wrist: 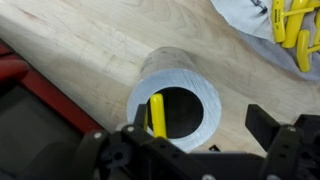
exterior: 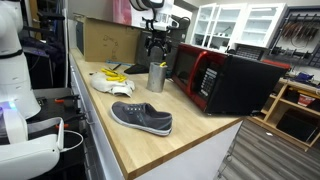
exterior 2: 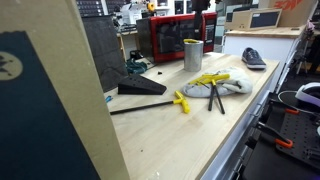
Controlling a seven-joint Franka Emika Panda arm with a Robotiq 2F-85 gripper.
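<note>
Metal cup [wrist: 150, 70]: upright on the wooden worktop [exterior: 195, 125] | claw [wrist: 200, 150]: spread wide, empty, hovering right above it | done: one yellow tool [wrist: 157, 115] stands inside | beside: more yellow tools [wrist: 290, 25] lie on a cloth [exterior: 105, 83] nearby | beyond: red microwave [exterior: 230, 82]

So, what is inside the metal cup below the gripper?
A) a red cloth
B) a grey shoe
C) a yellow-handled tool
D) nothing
C: the wrist view looks down into the metal cup and shows a yellow handle standing inside it.
</note>
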